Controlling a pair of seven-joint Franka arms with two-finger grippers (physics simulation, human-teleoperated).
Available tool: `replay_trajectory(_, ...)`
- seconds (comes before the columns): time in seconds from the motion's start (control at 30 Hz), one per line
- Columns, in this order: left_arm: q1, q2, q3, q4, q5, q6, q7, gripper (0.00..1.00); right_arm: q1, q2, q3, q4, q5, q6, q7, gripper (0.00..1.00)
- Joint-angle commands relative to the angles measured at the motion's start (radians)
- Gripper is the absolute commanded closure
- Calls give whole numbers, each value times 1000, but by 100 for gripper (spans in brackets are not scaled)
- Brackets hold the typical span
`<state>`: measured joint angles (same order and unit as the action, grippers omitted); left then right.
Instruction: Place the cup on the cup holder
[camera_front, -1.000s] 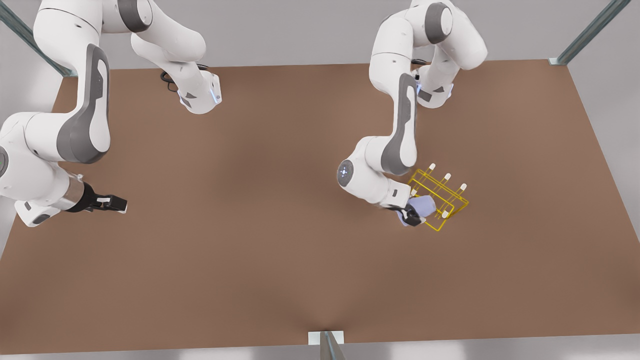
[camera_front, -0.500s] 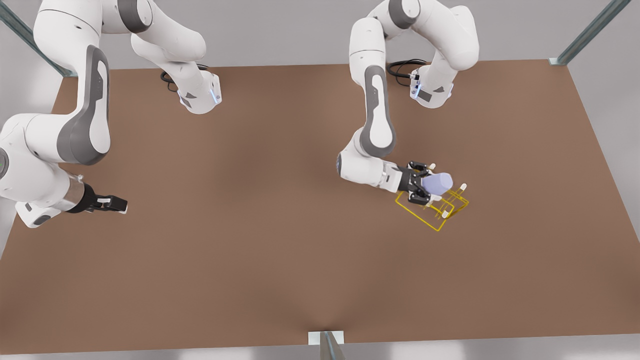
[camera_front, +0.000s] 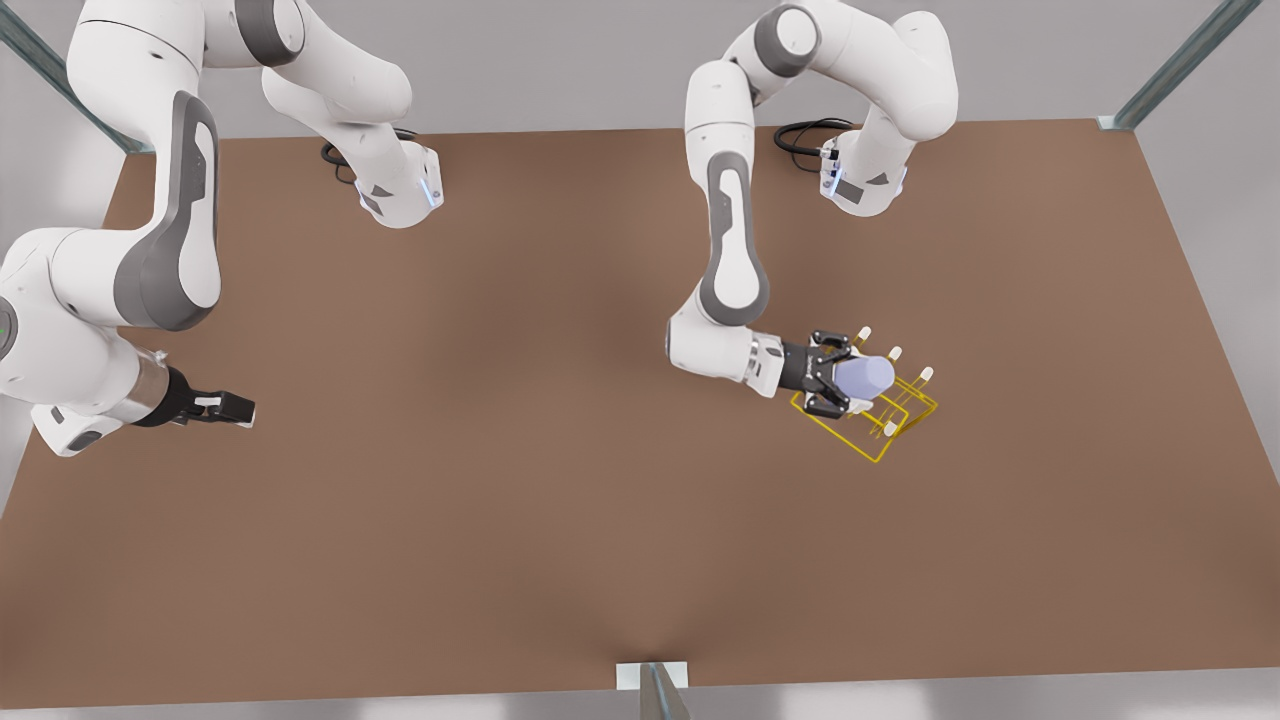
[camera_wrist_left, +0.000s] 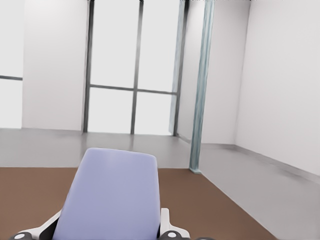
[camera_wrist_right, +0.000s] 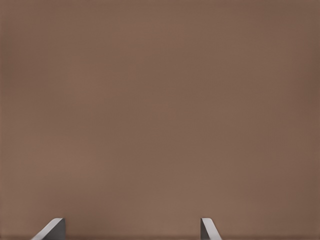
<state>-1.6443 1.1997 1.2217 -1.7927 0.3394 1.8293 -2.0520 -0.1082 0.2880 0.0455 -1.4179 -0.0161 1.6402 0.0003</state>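
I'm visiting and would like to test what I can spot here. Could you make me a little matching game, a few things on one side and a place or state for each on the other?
Things:
1. the cup
2. the cup holder
3. the left gripper
4. the right gripper

Places or states:
A. yellow wire frame standing on the brown table
B. waits open over bare table, at the front view's left
C. lavender-blue, gripped above the rack
D. shut on something, beside the white-tipped pegs

Pairs: 1-C, 2-A, 3-D, 4-B
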Motion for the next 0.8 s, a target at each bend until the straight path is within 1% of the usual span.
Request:
replay_trajectory(0.0, 0, 9, -1, -5, 0, 33, -103, 29, -1, -1, -1, 0, 1, 0, -3, 0)
replay_trajectory(0.33, 0, 44, -22, -20, -19, 41, -142, 29, -7, 0, -1, 0, 1, 0, -5, 0)
replay_trajectory(0.7, -54, 52, -50, -27, -80, -2, -145, 29, -19, 0, 1, -1, 1, -2, -5, 0)
replay_trajectory(0.73, -54, 54, -56, -27, -82, -2, -146, 22, -19, 0, 1, -1, 1, -2, -5, 0)
replay_trajectory(0.77, -54, 57, -56, -27, -82, -2, -146, 0, -19, 0, 1, -1, 1, -2, -5, 0)
